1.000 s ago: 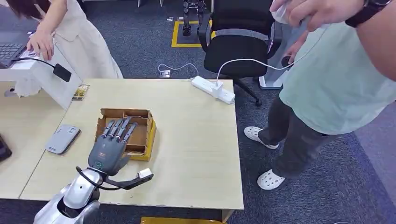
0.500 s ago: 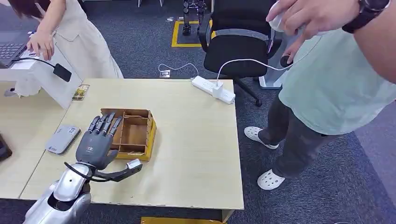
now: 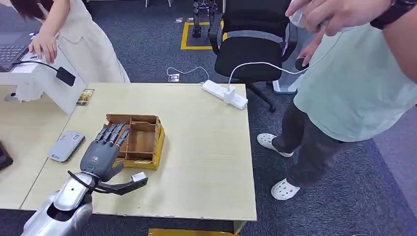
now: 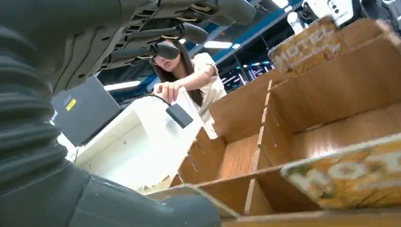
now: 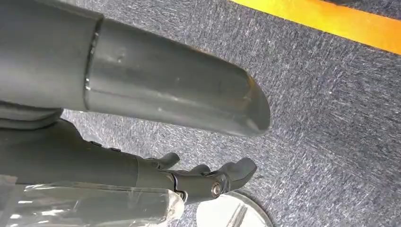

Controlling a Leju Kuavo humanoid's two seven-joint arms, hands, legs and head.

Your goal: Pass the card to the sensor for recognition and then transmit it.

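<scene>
A brown cardboard box (image 3: 143, 141) with dividers stands on the light wooden table (image 3: 206, 157). My left hand (image 3: 102, 153) hovers at the box's left edge, fingers spread over its rim and holding nothing. Close up, the left wrist view has the box's compartments (image 4: 302, 142) and printed yellow walls, my fingers (image 4: 184, 33) above. Left of the box, a flat grey sensor device (image 3: 66, 146) lies on the same table. A card (image 3: 85, 97) lies at the table's far left corner. My right hand (image 5: 208, 179) hangs over the carpet, holding nothing.
A white power strip (image 3: 223, 94) with a plugged cable lies at the table's far edge. A black office chair (image 3: 251, 44) stands behind it. One person (image 3: 354, 83) stands close on the right; another (image 3: 83, 39) leans over a laptop (image 3: 10, 54) at the back left.
My left hand has slid left, from above the box's middle to its left edge. The person on the right shifted their raised hand slightly.
</scene>
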